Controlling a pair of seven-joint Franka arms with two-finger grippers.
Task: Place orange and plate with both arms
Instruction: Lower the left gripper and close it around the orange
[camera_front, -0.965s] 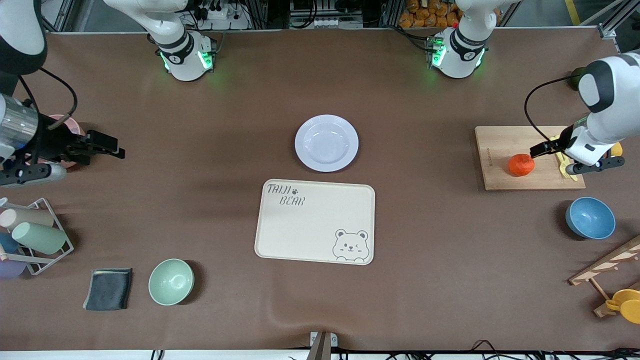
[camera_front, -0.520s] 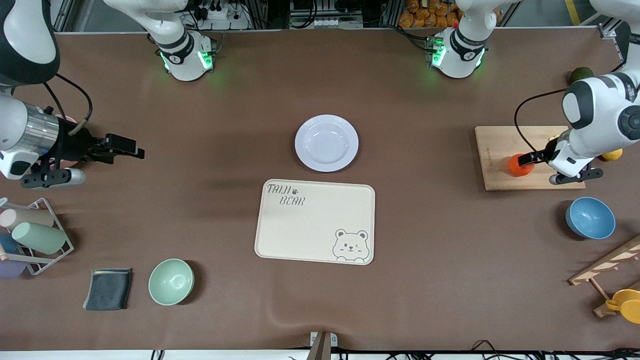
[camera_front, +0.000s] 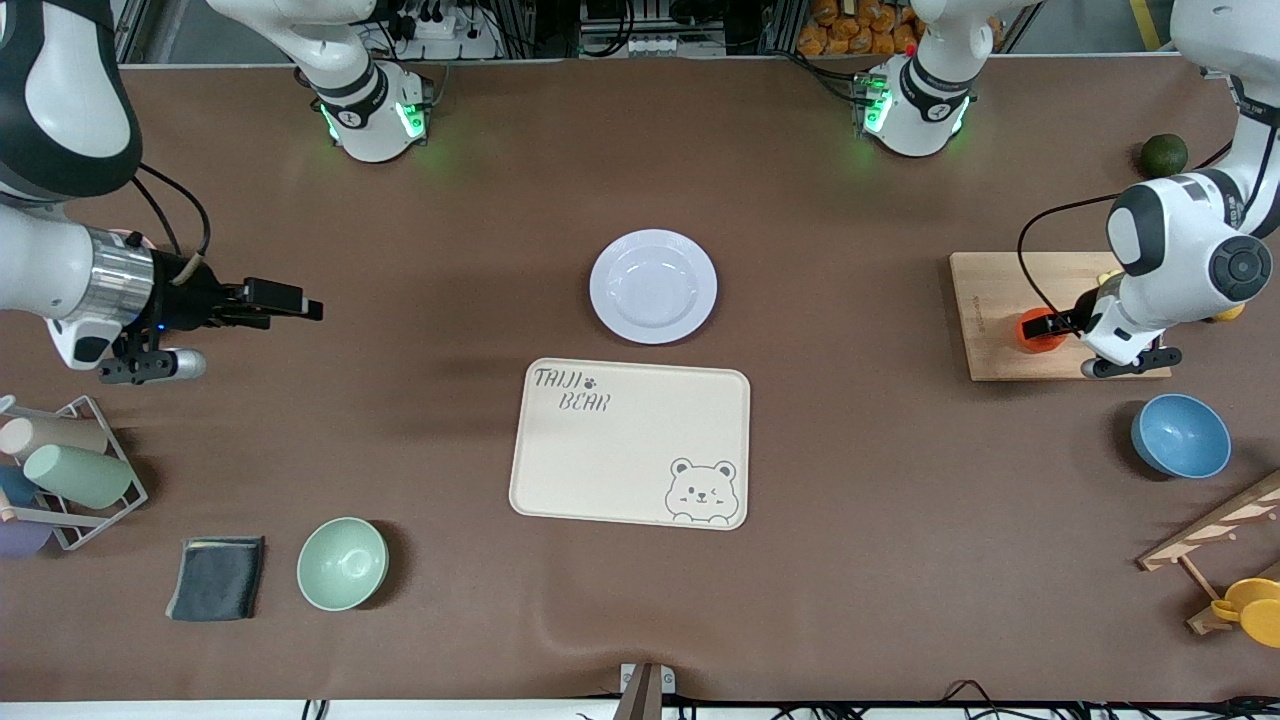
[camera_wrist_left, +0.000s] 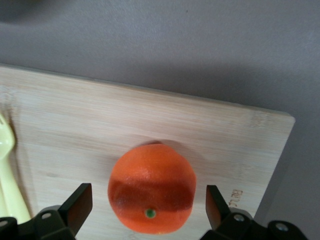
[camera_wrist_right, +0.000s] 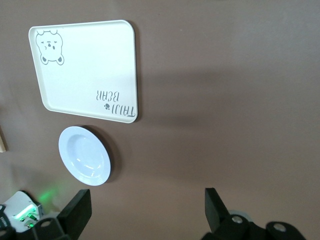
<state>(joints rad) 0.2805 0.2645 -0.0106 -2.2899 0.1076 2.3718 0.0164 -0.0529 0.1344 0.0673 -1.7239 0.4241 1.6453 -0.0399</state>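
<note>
The orange (camera_front: 1031, 333) lies on a wooden cutting board (camera_front: 990, 290) at the left arm's end of the table. My left gripper (camera_front: 1043, 325) is open right over it. In the left wrist view the orange (camera_wrist_left: 151, 188) sits between the two spread fingers without touching them. The pale lavender plate (camera_front: 653, 286) lies at the table's middle, just farther from the front camera than the cream bear tray (camera_front: 630, 442). My right gripper (camera_front: 290, 300) is open and empty over bare table at the right arm's end. The right wrist view shows the plate (camera_wrist_right: 84, 156) far off.
A yellow fork (camera_wrist_left: 5, 165) lies on the board beside the orange. A dark green fruit (camera_front: 1164, 154), a blue bowl (camera_front: 1180, 436) and a wooden rack (camera_front: 1215, 530) are at the left arm's end. A green bowl (camera_front: 342, 563), dark cloth (camera_front: 216, 578) and cup rack (camera_front: 70, 470) are at the right arm's end.
My left gripper has moved straight down over the orange, so its fingers now flank the fruit. My right gripper has moved toward the table's middle.
</note>
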